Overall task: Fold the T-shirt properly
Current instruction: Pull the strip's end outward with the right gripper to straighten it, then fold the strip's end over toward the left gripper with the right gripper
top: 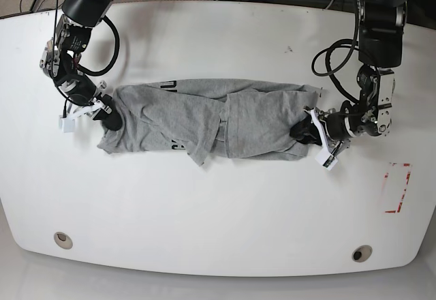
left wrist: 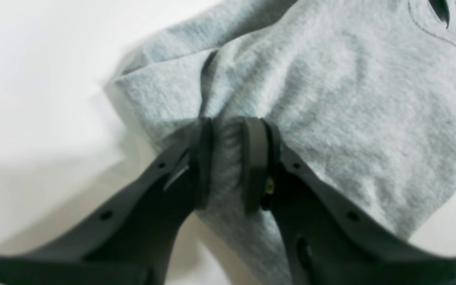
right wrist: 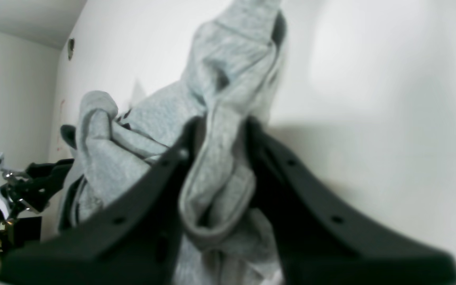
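- T-shirt lies mid-counter as a long, wrinkled band, sides apparently turned in; I'd call it roughly half folded, end-to-end fold still to do.
- Left gripper: fingers pinch a ridge of the cloth at one end.
- Right gripper: fingers clamp a bunched hem at the other end.
- Counter: white, nothing blocking; red mark well off. Cables beyond far edge.
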You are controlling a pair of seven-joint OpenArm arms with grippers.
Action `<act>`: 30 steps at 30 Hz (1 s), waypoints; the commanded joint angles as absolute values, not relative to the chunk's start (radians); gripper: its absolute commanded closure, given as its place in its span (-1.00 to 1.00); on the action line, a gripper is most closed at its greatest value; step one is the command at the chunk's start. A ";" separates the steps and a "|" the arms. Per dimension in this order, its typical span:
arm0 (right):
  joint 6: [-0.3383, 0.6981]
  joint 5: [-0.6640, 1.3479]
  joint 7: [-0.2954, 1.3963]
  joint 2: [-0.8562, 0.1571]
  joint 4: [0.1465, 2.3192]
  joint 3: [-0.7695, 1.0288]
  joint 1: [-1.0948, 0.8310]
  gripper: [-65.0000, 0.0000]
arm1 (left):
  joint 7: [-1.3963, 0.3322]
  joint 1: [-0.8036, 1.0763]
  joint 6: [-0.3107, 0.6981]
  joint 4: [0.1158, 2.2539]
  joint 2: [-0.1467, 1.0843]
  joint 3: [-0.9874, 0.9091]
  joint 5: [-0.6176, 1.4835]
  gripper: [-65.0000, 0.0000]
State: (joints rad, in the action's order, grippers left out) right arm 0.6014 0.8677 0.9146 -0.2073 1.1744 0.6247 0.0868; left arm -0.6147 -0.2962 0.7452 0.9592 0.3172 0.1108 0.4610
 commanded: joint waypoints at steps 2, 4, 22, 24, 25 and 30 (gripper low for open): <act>0.604 0.895 0.898 -0.228 1.156 0.591 0.133 0.97 | -0.728 -0.286 0.698 0.951 0.335 0.117 0.346 0.63; 0.604 0.895 0.898 -0.231 1.144 0.578 0.143 0.97 | -0.728 -0.286 0.698 0.951 0.335 0.119 0.346 0.63; 0.490 0.897 0.905 -0.237 1.326 0.549 0.108 1.00 | -0.728 -0.286 0.698 0.951 0.334 0.119 0.343 0.63; 0.490 0.897 0.905 -0.223 1.400 0.518 0.093 1.00 | -0.728 -0.291 0.698 0.946 0.332 0.119 0.343 0.63; 0.490 0.897 0.905 -0.220 1.428 0.507 0.090 1.00 | -0.728 -0.291 0.698 0.946 0.332 0.119 0.343 0.63; 0.490 0.901 0.905 -0.213 1.598 0.443 0.047 1.00 | -0.730 -0.292 0.698 0.949 0.331 0.120 0.343 0.63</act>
